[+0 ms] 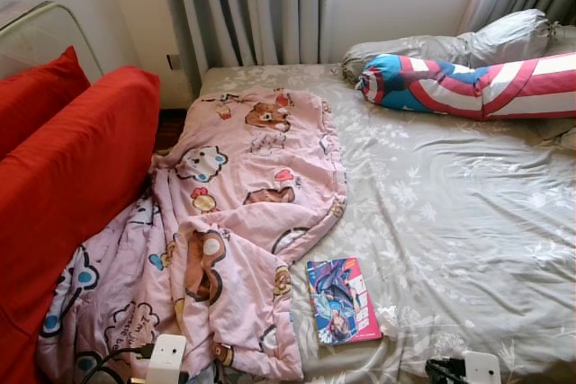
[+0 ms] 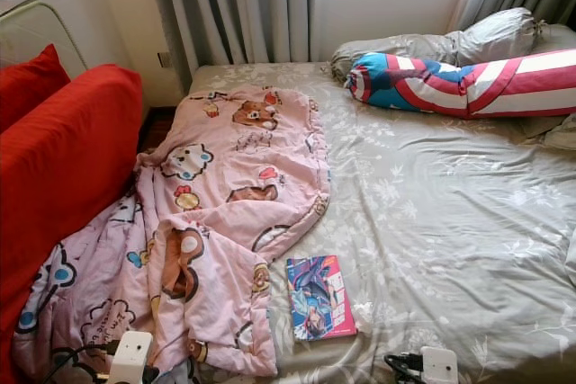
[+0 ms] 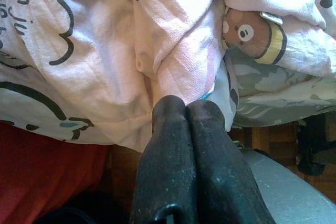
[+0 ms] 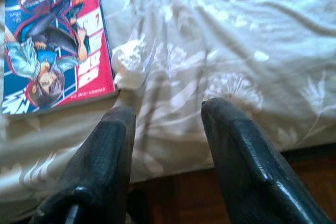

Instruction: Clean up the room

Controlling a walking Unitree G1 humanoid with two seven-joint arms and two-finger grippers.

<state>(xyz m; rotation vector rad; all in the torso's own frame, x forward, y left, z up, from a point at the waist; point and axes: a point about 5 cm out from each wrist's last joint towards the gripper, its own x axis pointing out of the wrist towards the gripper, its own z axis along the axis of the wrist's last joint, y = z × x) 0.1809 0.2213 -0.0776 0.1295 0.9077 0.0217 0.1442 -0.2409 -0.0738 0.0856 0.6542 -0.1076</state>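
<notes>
Presently right gripper (image 4: pixel 167 116) hangs with fingers parted over the sheet (image 4: pixel 252 35) beside the comic book (image 4: pixel 52 51), likely staged for pickup; left gripper (image 3: pixel 186 109) held closed above the pink blanket (image 3: pixel 157 35).

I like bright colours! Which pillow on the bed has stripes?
The long pillow at the head of the bed, blue at one end with red and white stripes. The pillows behind it are plain grey, and the cushions beside the bed are plain red.
</notes>
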